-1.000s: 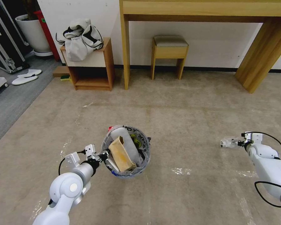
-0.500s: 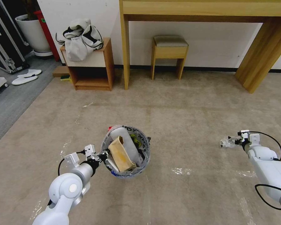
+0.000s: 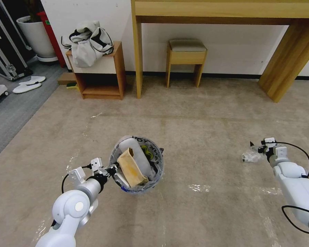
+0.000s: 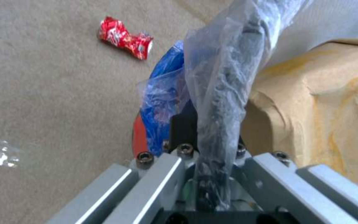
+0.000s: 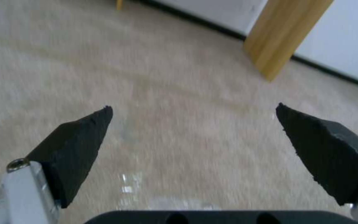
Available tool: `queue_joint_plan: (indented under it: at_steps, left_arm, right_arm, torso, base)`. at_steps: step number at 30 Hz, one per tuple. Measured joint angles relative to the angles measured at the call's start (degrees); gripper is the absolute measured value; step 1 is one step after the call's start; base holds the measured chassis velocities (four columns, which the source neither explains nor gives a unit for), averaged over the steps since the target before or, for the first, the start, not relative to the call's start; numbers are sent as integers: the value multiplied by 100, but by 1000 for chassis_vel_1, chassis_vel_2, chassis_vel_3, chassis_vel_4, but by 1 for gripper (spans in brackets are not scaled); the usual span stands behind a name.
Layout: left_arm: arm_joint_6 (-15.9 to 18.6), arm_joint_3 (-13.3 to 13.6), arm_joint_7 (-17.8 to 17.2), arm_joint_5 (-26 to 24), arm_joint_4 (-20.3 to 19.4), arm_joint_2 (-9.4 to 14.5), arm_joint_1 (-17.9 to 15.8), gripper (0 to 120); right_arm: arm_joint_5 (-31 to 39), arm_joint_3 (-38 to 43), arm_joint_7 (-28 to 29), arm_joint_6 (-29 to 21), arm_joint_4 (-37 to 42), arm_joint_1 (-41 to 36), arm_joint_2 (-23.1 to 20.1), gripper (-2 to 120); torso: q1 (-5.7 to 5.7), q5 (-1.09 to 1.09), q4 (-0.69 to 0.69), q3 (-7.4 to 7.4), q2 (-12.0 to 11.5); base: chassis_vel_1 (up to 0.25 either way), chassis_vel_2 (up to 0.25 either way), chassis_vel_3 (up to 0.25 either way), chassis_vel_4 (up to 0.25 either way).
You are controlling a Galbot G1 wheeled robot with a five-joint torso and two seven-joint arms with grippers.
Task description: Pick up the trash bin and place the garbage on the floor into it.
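My left gripper is shut on the left rim of the trash bin, a round bin lined with a clear lettered bag, held over the beige floor. A brown paper bag and a white slipper stand inside it. In the left wrist view the gripper pinches the bag-covered rim beside the bin's blue band, and a crushed red can lies on the carpet beyond. My right gripper is open, just above and behind a clear plastic wad.
A wooden desk with a small stool under it stands at the back. A low wooden shelf carrying a bag is at the back left, next to a white planter. Shiny tape patches mark the carpet.
The left gripper and the bin have shifted slightly up and left. The right gripper has moved forward and a little left over the plastic wad, which stayed in place.
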Motion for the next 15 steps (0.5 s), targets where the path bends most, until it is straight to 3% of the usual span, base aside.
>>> queue_joint_plan:
  at_steps: [2,8,15]
  left_arm:
    - [-6,-77,-7,90,-109,-3,101,0]
    - [-12,-71,-10,159,-159,43,111,0]
    - [-19,-39,-9,225,-151,-5,141,0]
  right_arm:
    - [-72,57,8,124,190,-125,61,100]
    - [-66,62,-42,175,97,-136,7,100]
    - [-19,-5,-164,148,-7,-80,-73,100]
  torso:
    - [0,1,7,0,0]
    - [0,1,0,0,0]
    - [0,1,4,0,0]
  base:
    - [0,0,0,0]
    - [0,0,0,0]
    - [0,0,0,0]
